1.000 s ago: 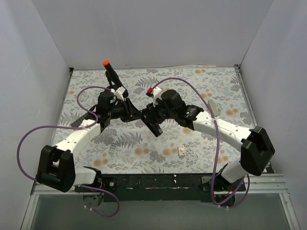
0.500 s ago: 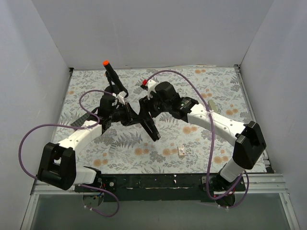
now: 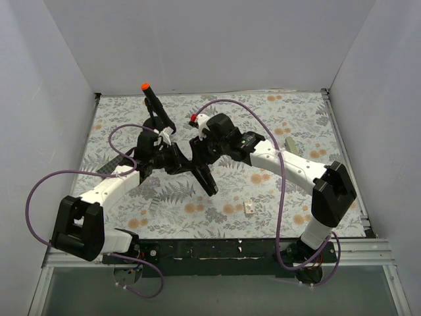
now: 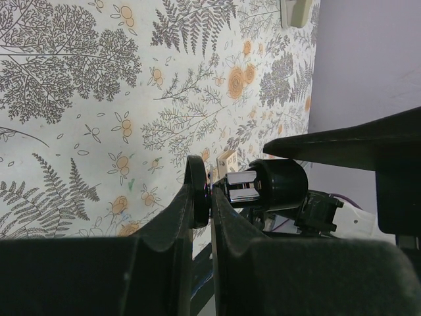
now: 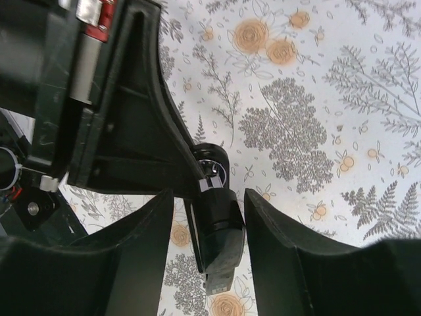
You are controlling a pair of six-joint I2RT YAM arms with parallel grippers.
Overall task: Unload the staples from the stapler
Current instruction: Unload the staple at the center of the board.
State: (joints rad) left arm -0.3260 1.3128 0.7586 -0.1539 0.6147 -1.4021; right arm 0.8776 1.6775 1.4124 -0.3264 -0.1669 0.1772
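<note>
The stapler [image 3: 206, 180] is a slim black bar held above the table, slanting down toward the near right. My left gripper [image 3: 180, 160] is shut on its thin rear end; in the left wrist view [image 4: 209, 199] the fingers pinch a black round tab, with the silvery inner arm [image 4: 242, 187] just past them. My right gripper [image 3: 200, 162] is open. In the right wrist view [image 5: 209, 195] its fingers [image 5: 271, 224] straddle the stapler's black body [image 5: 221, 227], with a gap on each side.
A black post with an orange tip [image 3: 153, 100] stands at the back left. A small beige block [image 3: 249, 208] lies near the front, also in the left wrist view [image 4: 226, 162]. A beige piece [image 3: 293, 146] lies at the right. White walls enclose the floral mat [image 3: 296, 112].
My right gripper has swung left and come around the stapler's body. The left gripper has kept its hold, and the stapler has shifted slightly left.
</note>
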